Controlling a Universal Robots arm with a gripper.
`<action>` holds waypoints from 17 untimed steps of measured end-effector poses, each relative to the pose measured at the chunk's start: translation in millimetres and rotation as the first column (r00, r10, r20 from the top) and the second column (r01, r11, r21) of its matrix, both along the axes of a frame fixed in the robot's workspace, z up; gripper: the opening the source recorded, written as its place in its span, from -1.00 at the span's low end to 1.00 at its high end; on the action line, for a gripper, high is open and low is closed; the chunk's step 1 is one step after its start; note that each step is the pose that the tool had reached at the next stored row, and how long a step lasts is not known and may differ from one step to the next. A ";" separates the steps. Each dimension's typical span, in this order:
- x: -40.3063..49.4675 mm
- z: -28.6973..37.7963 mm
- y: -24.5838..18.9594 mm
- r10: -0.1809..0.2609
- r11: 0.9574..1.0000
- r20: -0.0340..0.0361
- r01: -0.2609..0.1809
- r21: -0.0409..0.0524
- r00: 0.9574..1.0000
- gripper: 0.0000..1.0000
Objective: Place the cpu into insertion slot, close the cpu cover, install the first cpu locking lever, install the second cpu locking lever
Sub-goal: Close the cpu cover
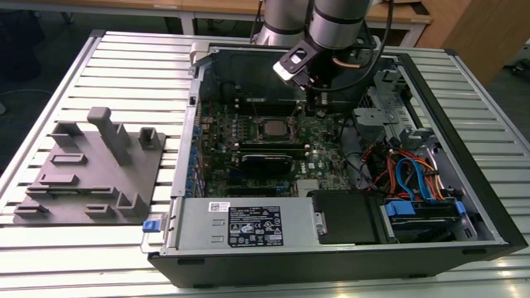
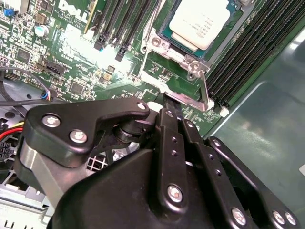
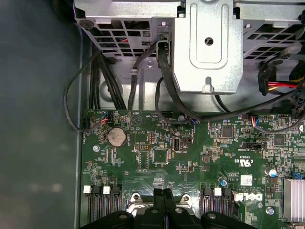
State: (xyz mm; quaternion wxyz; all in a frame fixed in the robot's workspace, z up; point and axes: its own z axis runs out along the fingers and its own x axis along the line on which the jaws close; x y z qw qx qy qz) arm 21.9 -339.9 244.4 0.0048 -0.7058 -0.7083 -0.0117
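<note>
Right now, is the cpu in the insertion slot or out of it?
In. In the second wrist view the cpu lies flat within the metal rim of the insertion slot, silver top up.

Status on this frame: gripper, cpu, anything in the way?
Gripper shut, tips at a locking lever beside the cpu cover. Cpu seated, cover down around it. No obstruction seen.
</note>
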 end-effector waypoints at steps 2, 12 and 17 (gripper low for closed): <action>-0.4 0.0 0.0 0.000 1.000 0.000 0.000 0.000 1.000 -0.80; -2.7 0.0 0.0 0.000 1.000 0.000 0.000 0.000 1.000 -0.80; -4.7 0.0 0.0 0.000 1.000 0.000 0.000 0.000 1.000 -0.80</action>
